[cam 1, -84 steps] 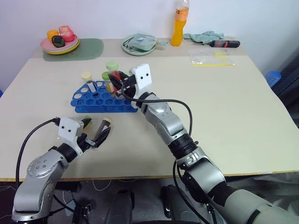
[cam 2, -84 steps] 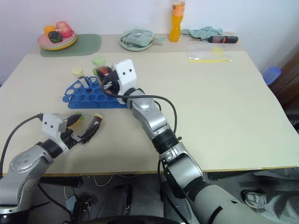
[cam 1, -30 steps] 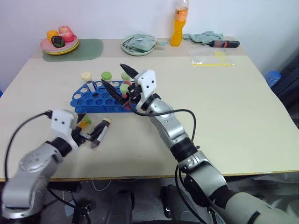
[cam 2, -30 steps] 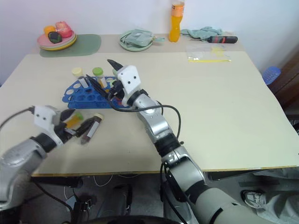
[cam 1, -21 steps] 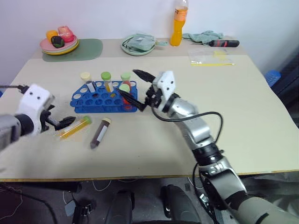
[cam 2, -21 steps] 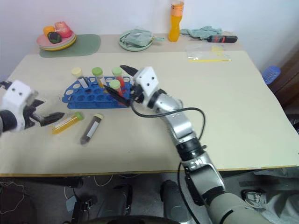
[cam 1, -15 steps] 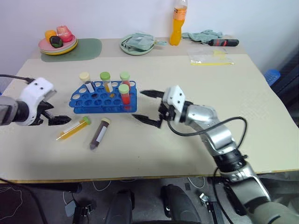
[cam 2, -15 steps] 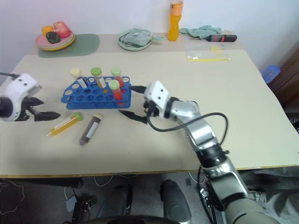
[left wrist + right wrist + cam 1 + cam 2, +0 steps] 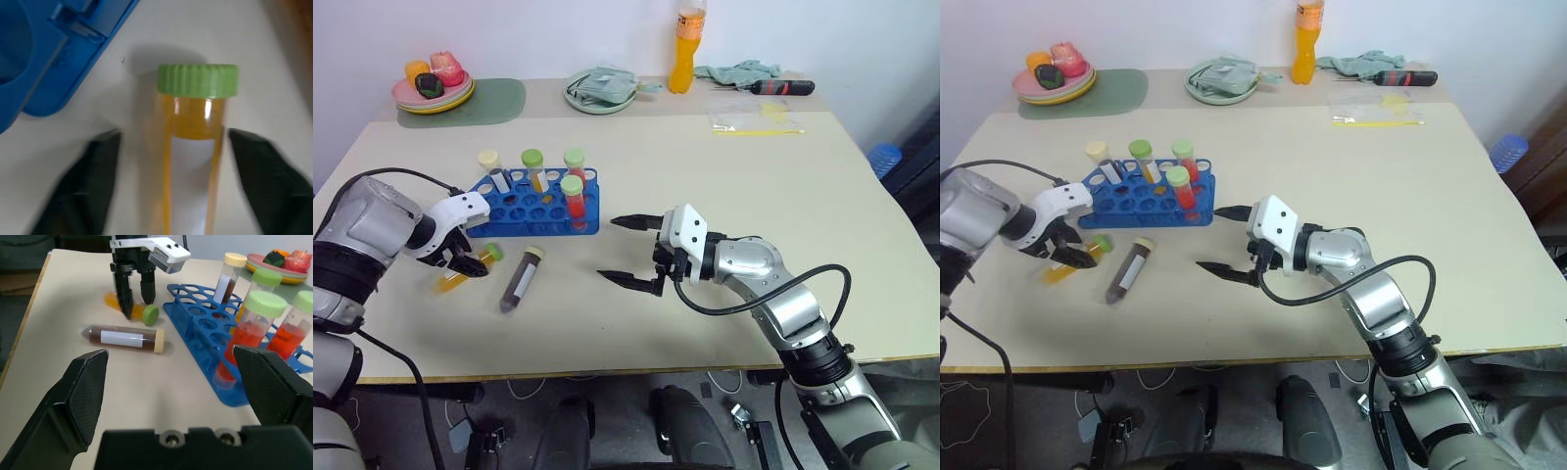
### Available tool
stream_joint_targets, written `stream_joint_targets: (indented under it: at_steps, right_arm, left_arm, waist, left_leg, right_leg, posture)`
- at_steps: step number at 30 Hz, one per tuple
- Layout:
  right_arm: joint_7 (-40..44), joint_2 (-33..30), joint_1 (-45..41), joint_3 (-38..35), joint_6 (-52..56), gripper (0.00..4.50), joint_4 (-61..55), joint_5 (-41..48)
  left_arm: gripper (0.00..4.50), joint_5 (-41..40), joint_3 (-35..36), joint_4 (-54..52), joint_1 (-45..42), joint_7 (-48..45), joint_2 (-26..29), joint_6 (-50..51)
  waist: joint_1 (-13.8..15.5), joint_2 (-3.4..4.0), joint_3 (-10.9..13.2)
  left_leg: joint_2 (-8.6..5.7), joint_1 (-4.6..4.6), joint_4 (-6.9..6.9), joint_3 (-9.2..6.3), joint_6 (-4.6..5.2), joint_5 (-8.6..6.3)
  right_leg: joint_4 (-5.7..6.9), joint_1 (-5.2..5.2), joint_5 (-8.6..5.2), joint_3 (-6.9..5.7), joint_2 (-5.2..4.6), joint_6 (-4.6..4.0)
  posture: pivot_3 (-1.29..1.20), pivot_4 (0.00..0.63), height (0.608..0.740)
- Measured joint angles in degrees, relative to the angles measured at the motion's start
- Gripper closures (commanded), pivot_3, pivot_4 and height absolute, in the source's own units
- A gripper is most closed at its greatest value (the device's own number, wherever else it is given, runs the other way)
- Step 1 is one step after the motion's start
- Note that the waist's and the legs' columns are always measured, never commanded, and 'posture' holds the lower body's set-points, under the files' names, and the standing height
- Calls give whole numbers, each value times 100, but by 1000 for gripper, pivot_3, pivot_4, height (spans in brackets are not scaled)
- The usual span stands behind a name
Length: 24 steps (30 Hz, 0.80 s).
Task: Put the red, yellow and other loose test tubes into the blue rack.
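Yellow tube (image 9: 193,147) is lying flat on the surface (image 9: 724,176) just before the rack (image 9: 533,201), cap toward the rack, long axis slanting away. Left claw (image 9: 468,262) is straddling it, fingers either side, not yet gripping; closing comes next. Right claw (image 9: 631,250) is hanging wide, empty

Your left gripper (image 9: 467,260) points steeply down at the tabletop from a bent silver arm on the left side, its two black fingers (image 9: 100,161) standing apart with a clear gap between them. Your right gripper (image 9: 629,252) lies about level, aimed toward your left, its black fingers (image 9: 83,387) spread wide apart and holding nothing.
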Motion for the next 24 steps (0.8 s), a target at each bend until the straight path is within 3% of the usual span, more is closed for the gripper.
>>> stream_joint_targets:
  at_steps: [2,3,8,12,13,16,17,20,24]
  right_arm:
    - [-7,-2,17,-1,29,0,-21,-5]
    - [-12,-2,18,-1,36,0,-22,-6]
    - [-19,-8,39,4,57,0,-116,-17]
    - [-11,-49,74,-4,64,0,-143,-20]
    - [-7,-51,88,-6,62,0,-151,-19]
    - [-6,-12,106,-7,62,0,-136,-9]
    - [-4,5,107,-5,62,0,-131,1]
    - [-2,29,110,-6,63,0,-65,9]
    - [-23,150,105,-2,62,0,134,9]
  left_arm:
    - [3627,94,4,54,-11,-34,-17,-43]
    - [3748,131,6,54,-10,-59,-19,-76]
    - [3748,12,399,-543,594,-521,582,-489]
    - [3748,-654,1740,-978,1326,-637,1215,-994]
    - [3748,-1038,2545,-1203,1701,-552,1154,-1135]
    - [3748,-1880,4685,-2186,2304,492,70,-1559]
    - [3748,-2000,5052,-2509,2365,981,-243,-1476]
    - [3748,-2131,5560,-3333,2380,2406,-1271,-1179]
    - [3748,-1933,5387,-4465,2524,4312,-3004,-1225]
  waist:
    - [-13,0,0]
    - [-13,0,0]
    - [-75,-1,0]
    - [-63,-2,0]
    - [-50,-1,0]
    - [74,-5,-2]
    - [90,-8,-4]
    - [145,-9,-6]
    - [177,-21,-13]
  left_leg:
    - [0,1,1,0,0,0]
    - [0,1,1,0,0,0]
    - [2,-9,-1,-1,-1,0]
    - [1,-12,2,-3,-2,1]
    - [1,-11,3,-1,-2,1]
    - [2,-19,23,-13,-3,1]
    - [0,-21,31,-13,-2,1]
    - [-2,-21,49,-11,-3,1]
    - [-4,-27,71,-14,-3,0]
  right_leg:
    - [3,-1,0,0,-1,0]
    - [5,-1,0,0,0,0]
    - [9,-18,-1,1,0,-1]
    - [14,-19,-2,-1,-6,-3]
    - [14,-18,-2,-1,-10,-3]
    - [11,-9,0,-13,-18,-1]
    - [10,-7,1,-13,-17,1]
    - [22,-4,2,-12,-16,3]
    - [21,3,9,-10,-17,11]
  posture:
    - [0,150,740]
    - [0,150,740]
    - [0,150,740]
    - [0,150,740]
    - [0,150,740]
    - [0,150,740]
    - [0,150,740]
    - [0,150,740]
    - [0,150,740]
